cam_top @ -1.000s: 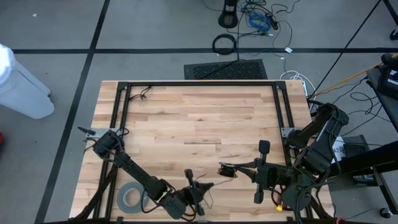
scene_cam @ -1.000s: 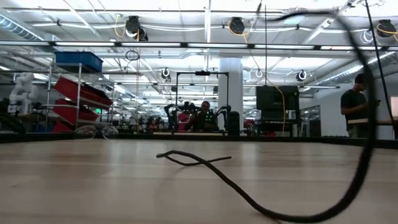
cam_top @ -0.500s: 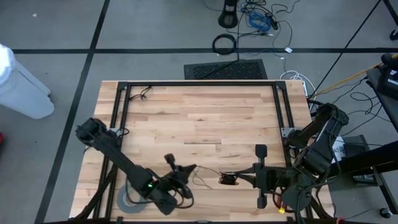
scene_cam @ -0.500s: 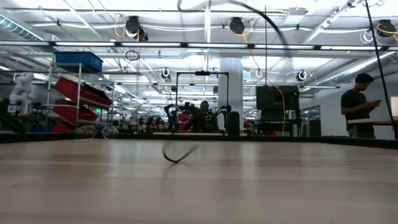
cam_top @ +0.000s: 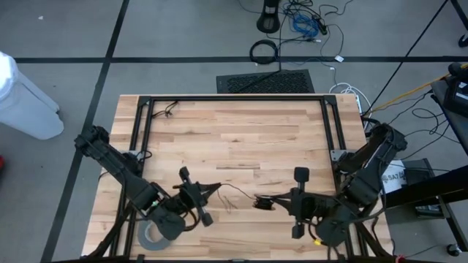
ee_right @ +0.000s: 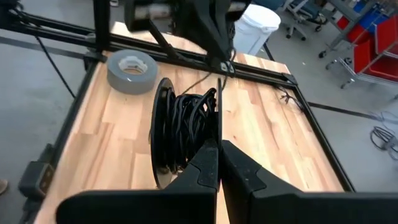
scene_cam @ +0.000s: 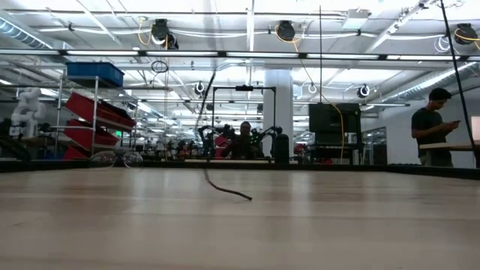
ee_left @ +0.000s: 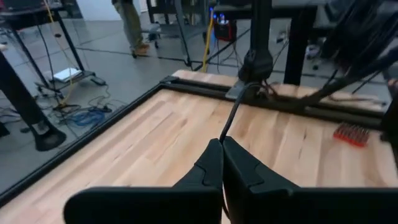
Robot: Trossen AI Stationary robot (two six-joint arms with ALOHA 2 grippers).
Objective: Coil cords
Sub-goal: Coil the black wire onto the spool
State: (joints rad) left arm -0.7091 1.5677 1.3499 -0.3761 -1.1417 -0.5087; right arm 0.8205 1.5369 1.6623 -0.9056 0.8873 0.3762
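The cord is a thin dark wire (cam_top: 235, 196) wound onto a small black disc spool (ee_right: 180, 134). My right gripper (ee_right: 218, 151) is shut on the spool above the table's near right part (cam_top: 262, 203). My left gripper (ee_left: 222, 144) is shut on the free wire, left of the spool in the high view (cam_top: 213, 188). The wire runs between the two grippers. In the low view a stretch of wire (scene_cam: 204, 127) hangs down and its tail (scene_cam: 234, 193) lies on the table. My left gripper pinches the free wire (ee_left: 225, 132) between its two fingertips, a single strand. The fingers lie nearly level and point toward the table's right. From the tips the wire runs on toward the spool, clear of the table. My right gripper pinches one thin flange of the spool at its rim (ee_right: 217, 127) between its two fingers. The fingers point toward the table's left, slanting a little down. The spool stands on edge beside the fingers, lifted clear of the table.
A grey tape roll (cam_top: 151, 235) lies at the near left, partly under my left arm. Black frame rails (cam_top: 234, 98) run round the tabletop. A scrap of wire (cam_top: 170, 109) sits at the far left corner. Bare wood fills the table's middle (cam_top: 241, 142).
My left gripper has risen and gone toward the table's left and far side, rolling as it went, still shut on the wire. The loop of wire that lay on the table has been lifted; only its tail still touches. My right gripper has hardly moved.
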